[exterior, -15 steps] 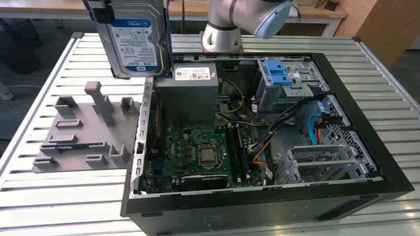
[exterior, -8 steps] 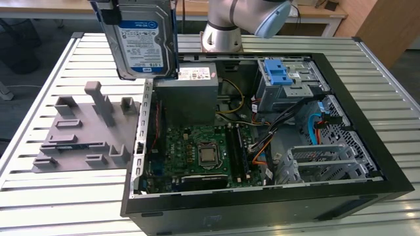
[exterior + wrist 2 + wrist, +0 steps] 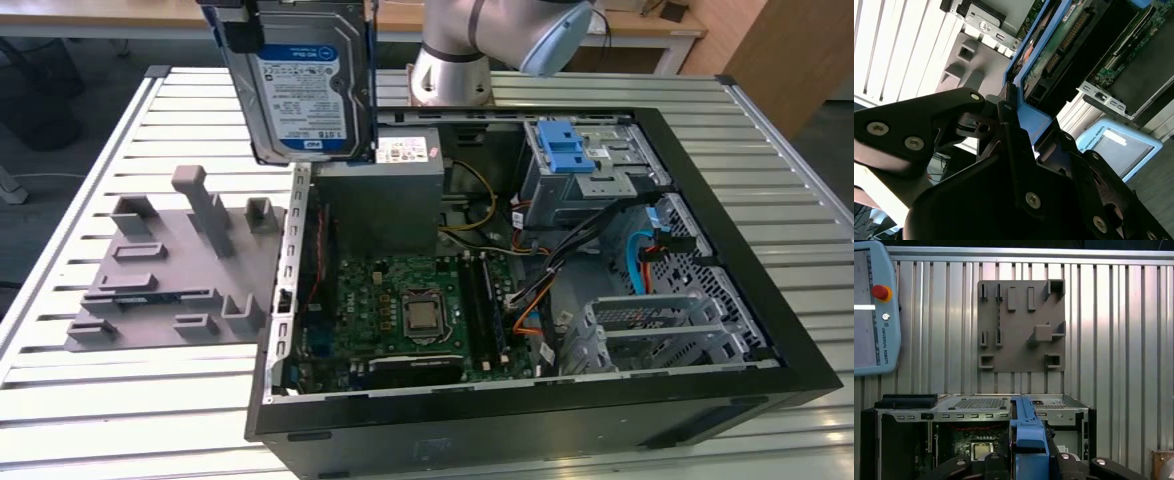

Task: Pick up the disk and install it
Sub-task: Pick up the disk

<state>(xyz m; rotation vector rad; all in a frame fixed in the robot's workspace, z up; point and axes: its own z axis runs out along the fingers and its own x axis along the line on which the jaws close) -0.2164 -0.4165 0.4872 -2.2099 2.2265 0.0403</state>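
Clamping the disk (image 3: 1064, 45) by its blue side rails, the gripper (image 3: 1029, 117) is shown in the second wrist view with its black fingers (image 3: 1009, 125) drawn narrow against the plastic. The drive's green circuit-board face is turned to that camera and its far end is cut off. In the first wrist view the disk (image 3: 1029, 435) is presented edge-on as a blue strip, with the claw's lower parts cropped. In the exterior view the disk (image 3: 304, 90) is held upright above the open computer case (image 3: 534, 430), over its rear corner toward the exterior view's left, and its top edge is lost beyond the frame. A white-and-blue label is carried on its face, but the finer print cannot be made out. Inside the case, a grey box (image 3: 380, 200) with a small white sticker (image 3: 404, 152) is seen directly below the disk, and the sticker's writing is illegible. A motherboard (image 3: 400, 300) lies on the case floor and a bright blue clip (image 3: 567, 145) sits at the case's front, while the bays at its far side are partly hidden by cables. Beside the case, a grey fixture plate (image 3: 160, 280) is laid on the slatted table (image 3: 134, 420). Behind the case the robot arm (image 3: 467, 40) is cropped, and farther out a wooden desk is cut off.
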